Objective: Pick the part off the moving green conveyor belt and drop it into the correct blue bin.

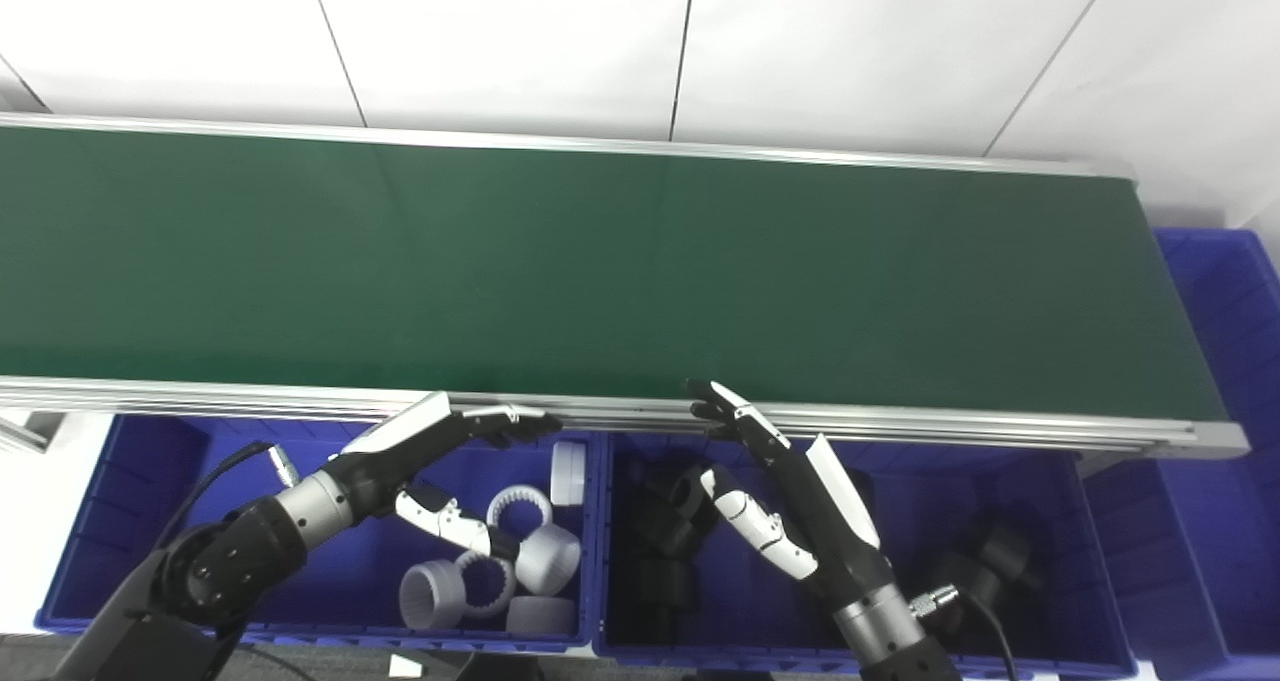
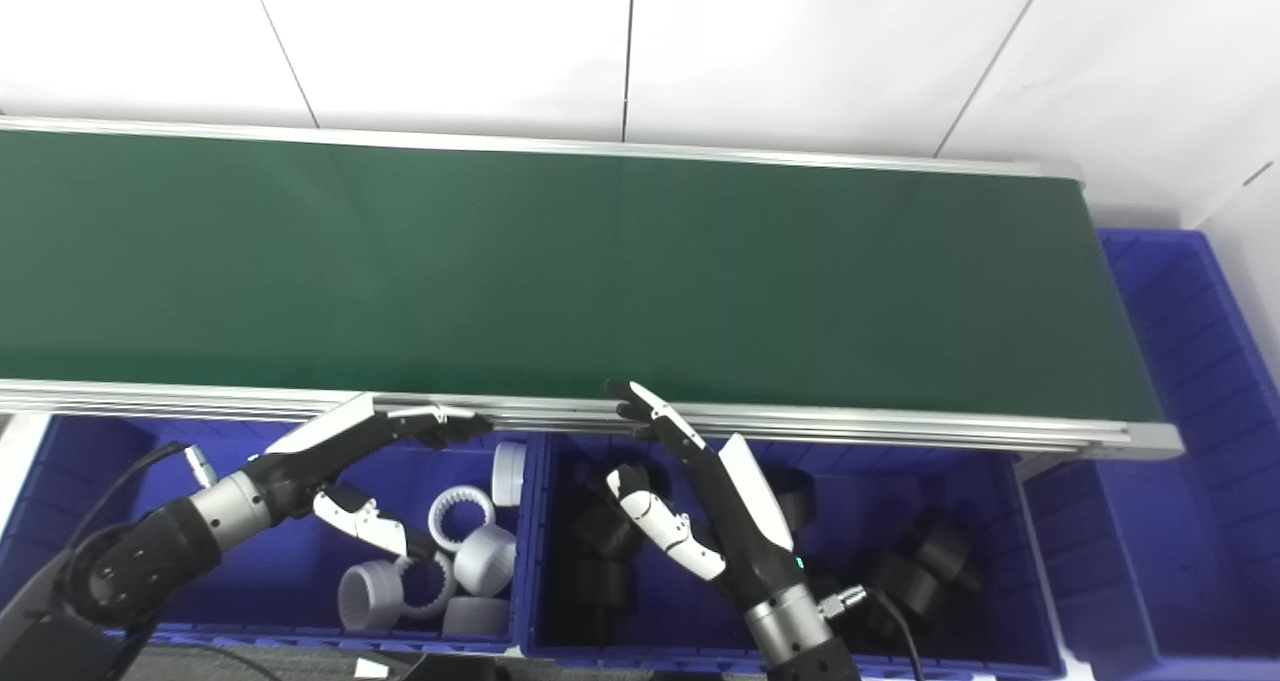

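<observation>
The green conveyor belt runs across the view with no part on it. My left hand is open and empty, held over the left blue bin, fingers stretched toward the belt's near rail. My right hand is open and empty, held over the middle blue bin, fingertips at the belt's near rail. The left bin holds several white ring parts. The middle bin holds several black parts.
The belt's aluminium near rail runs just above both bins. A third blue bin stands at the right end of the belt. White wall panels lie behind the belt.
</observation>
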